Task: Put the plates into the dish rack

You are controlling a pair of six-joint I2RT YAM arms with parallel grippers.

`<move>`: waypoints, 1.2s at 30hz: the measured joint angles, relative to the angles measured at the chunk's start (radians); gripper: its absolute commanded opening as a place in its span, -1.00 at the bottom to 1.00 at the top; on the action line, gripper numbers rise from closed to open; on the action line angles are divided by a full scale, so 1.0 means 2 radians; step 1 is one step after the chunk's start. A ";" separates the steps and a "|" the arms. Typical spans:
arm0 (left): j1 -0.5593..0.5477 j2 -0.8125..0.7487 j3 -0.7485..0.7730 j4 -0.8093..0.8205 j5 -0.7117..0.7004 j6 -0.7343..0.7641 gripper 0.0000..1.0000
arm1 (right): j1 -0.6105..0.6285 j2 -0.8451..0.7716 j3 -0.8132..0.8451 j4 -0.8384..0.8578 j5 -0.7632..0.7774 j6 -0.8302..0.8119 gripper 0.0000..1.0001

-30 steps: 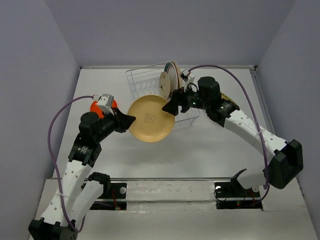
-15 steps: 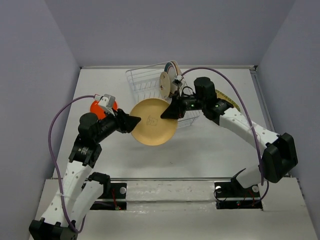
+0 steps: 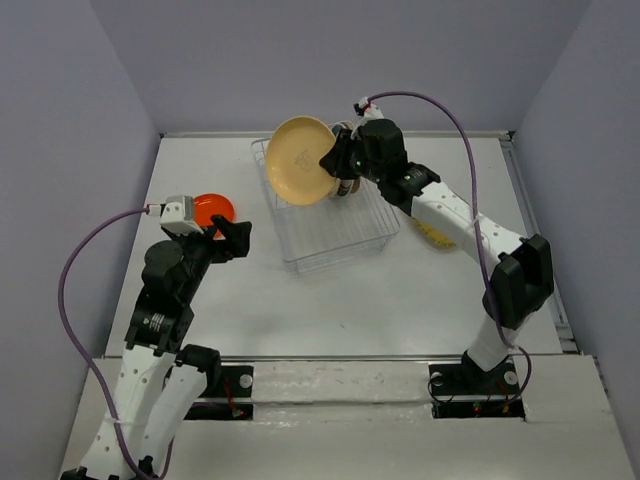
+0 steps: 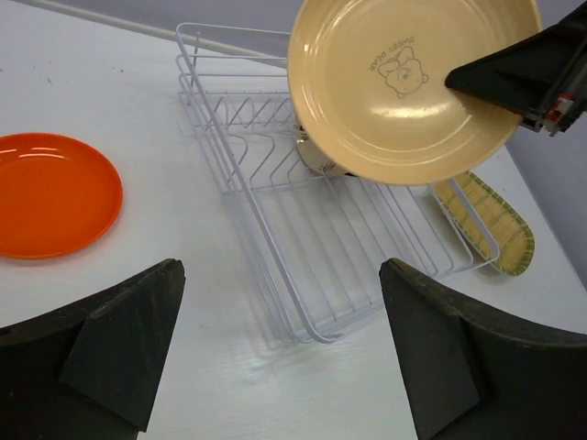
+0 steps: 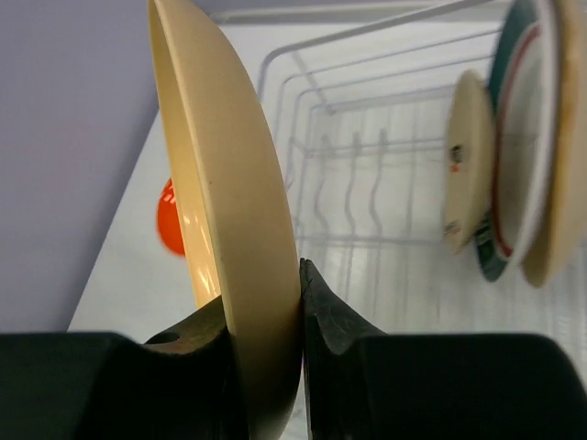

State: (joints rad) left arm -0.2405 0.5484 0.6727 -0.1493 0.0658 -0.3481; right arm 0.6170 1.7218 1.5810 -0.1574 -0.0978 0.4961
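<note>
— Top external view first: who has the tan plate (image 3: 298,160) now?
— Only the right gripper (image 3: 334,160). Its fingers are pinched tight on the plate's rim. Half a second ago the plate was held up in front of the dish rack (image 3: 335,235), between both grippers. Now it is farther back and tilted on edge over the rack's far left corner.
— And the left gripper (image 3: 240,233)?
— It has let go and drawn back to its own side. Its jaws are spread wide and hold nothing, near the orange plate (image 3: 212,209) lying flat on the table (image 3: 420,290).
— Anything in the rack?
— The right wrist view shows a cream plate (image 5: 463,165) and a teal-rimmed plate (image 5: 514,137) standing upright among the prongs. A yellow-green striped plate (image 4: 486,220) lies on the table just beside the rack's right side.
</note>
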 measured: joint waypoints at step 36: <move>-0.010 0.016 -0.002 0.009 0.035 0.000 0.98 | 0.076 0.266 0.234 0.002 0.453 -0.200 -0.87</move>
State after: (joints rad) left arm -0.2600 0.5797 0.6678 -0.1307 0.1349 -0.3489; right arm 0.7685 2.2547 2.0491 -0.1539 0.8082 0.0967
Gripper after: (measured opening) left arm 0.990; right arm 0.251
